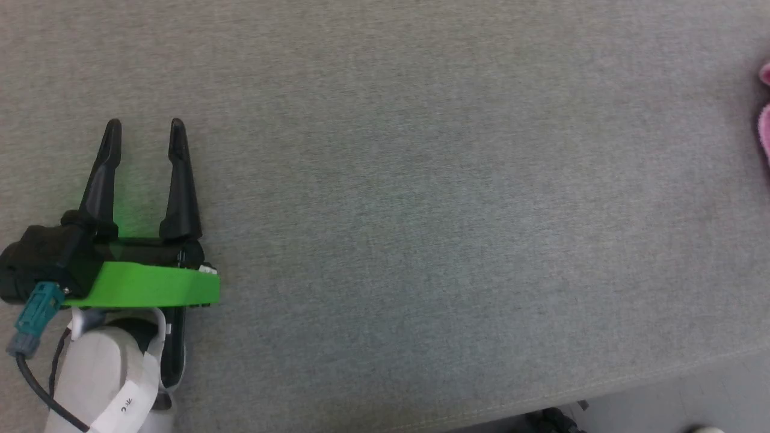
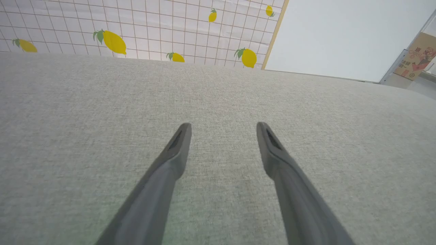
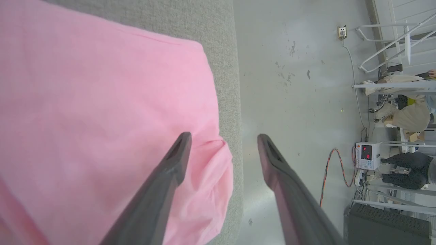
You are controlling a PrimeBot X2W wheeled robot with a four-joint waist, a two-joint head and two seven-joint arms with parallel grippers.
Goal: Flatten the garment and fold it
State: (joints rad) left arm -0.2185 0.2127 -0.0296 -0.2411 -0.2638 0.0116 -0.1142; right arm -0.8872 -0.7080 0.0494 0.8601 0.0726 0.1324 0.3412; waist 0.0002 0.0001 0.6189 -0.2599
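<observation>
The garment (image 3: 102, 112), thin pink cloth, lies on the grey table surface near its edge in the right wrist view; a sliver of it (image 1: 764, 126) shows at the far right edge of the head view. My right gripper (image 3: 223, 137) is open just above the cloth's edge, one finger over the pink fabric and the other over the table edge and floor, nothing between them. My left gripper (image 1: 144, 126) rests open over bare grey fabric at the left of the head view, far from the garment; in the left wrist view it (image 2: 223, 127) holds nothing.
The grey table surface (image 1: 421, 210) ends at a front edge at the lower right of the head view. Beyond the edge in the right wrist view lie a concrete floor (image 3: 293, 102), cables, a metal rack and equipment (image 3: 366, 154). A lemon-patterned wall (image 2: 136, 27) stands behind the table.
</observation>
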